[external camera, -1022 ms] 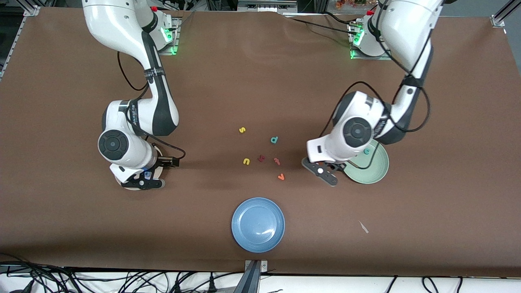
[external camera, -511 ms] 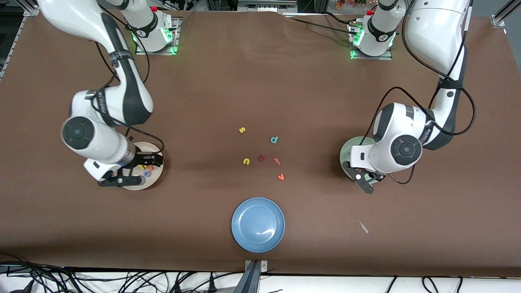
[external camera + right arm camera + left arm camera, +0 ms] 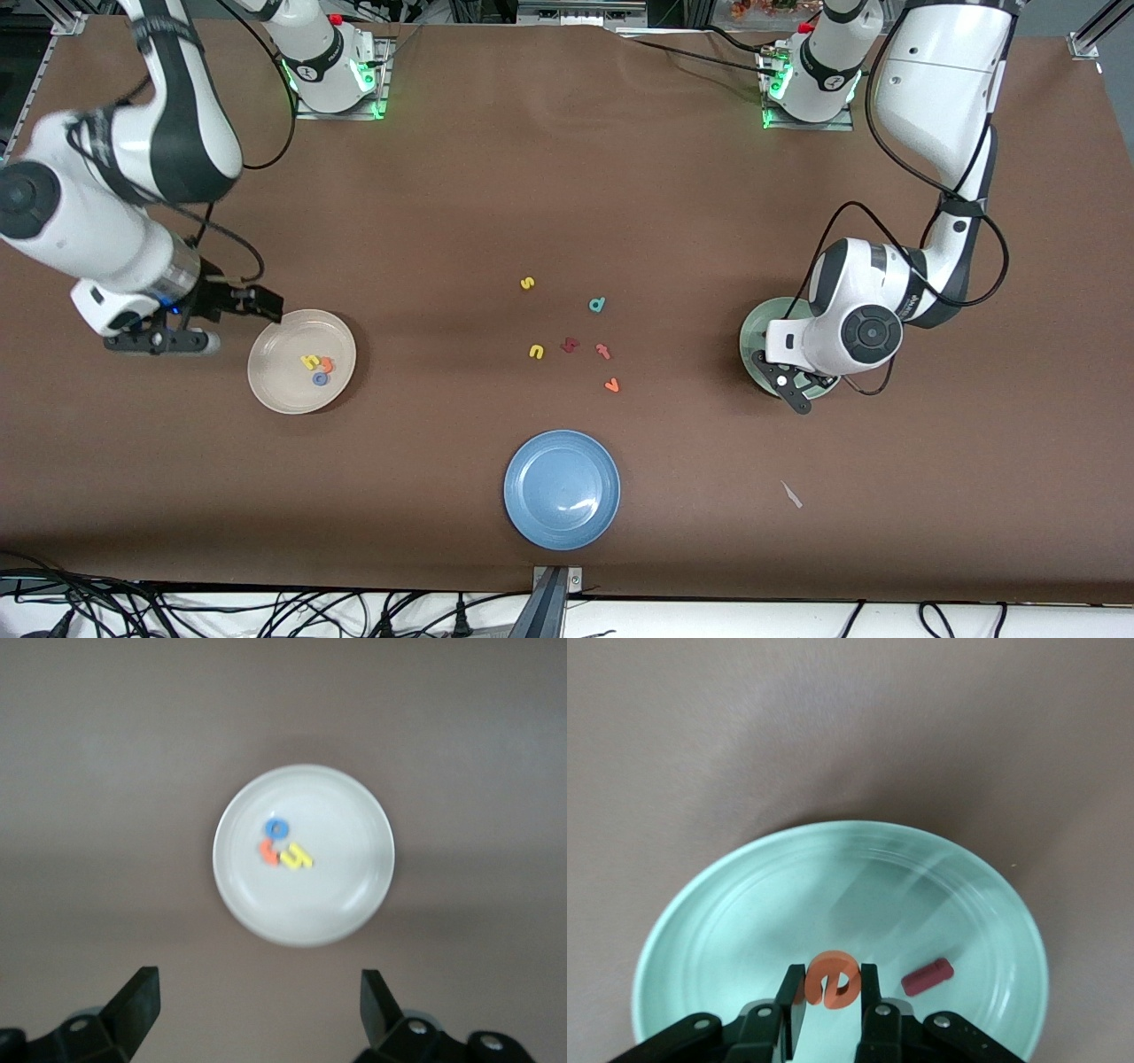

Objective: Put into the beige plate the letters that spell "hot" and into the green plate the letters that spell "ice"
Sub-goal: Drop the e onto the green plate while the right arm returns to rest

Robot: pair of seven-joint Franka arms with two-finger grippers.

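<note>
The yellow h [image 3: 309, 361], blue o [image 3: 320, 379] and orange t [image 3: 327, 364] lay together in the beige plate [image 3: 275, 390] toward the right arm's end of the table. The right gripper [image 3: 159, 341] hung just beside that plate, fingers spread wide and empty. Over the green plate [image 3: 744, 895], the left gripper [image 3: 833, 992] pinched the orange e [image 3: 830, 979], with the dark red i [image 3: 928, 976] lying in the plate.

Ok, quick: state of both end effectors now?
Left end effector: shut on the orange e, over the green plate.
Right end effector: open, holding nothing.
</note>
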